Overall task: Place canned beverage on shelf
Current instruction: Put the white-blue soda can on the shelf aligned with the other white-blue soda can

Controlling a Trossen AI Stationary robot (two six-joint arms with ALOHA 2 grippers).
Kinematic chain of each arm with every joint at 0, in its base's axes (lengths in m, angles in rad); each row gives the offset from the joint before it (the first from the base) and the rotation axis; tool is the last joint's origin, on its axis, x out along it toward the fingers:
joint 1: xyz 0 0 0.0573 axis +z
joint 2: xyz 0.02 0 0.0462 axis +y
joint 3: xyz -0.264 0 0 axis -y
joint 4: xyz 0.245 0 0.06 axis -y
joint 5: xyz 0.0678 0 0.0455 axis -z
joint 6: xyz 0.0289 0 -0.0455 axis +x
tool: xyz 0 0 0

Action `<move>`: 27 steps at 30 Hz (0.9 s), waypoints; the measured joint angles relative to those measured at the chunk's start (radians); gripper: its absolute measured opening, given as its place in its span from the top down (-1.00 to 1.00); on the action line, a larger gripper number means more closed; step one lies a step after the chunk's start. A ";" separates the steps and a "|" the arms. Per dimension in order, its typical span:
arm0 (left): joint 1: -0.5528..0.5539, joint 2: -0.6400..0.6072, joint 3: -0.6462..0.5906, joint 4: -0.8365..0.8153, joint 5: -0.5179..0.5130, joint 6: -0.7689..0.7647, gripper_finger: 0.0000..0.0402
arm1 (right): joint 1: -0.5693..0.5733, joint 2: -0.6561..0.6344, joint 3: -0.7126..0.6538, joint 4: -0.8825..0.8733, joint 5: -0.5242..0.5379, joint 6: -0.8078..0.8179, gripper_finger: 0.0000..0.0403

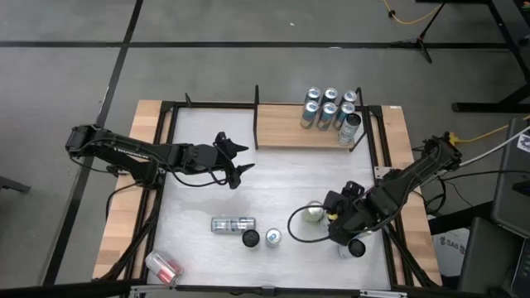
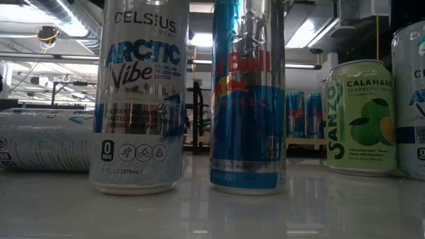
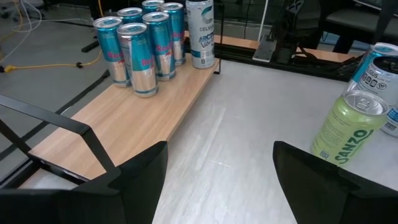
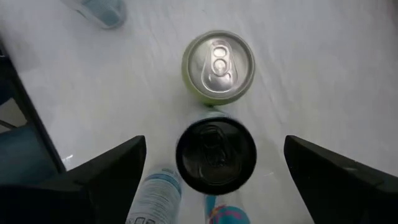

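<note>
The shelf lies at the table's far side, with several cans standing on its right end. At the near right, a black-topped Celsius can stands upright next to a green Sanzo can. My right gripper hangs open above the black-topped can, pointing steeply down, a finger off to each side and touching nothing. My left gripper is open above the table's left middle, facing the shelf.
Near the front edge a can lies on its side, and a Celsius can and a Red Bull can stand beside it. Another can lies at the near left corner. A black frame borders the table.
</note>
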 joint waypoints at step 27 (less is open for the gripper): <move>0.000 0.000 0.000 0.000 0.000 0.000 -0.41 | -0.003 0.000 -0.219 0.172 -0.070 0.002 -0.82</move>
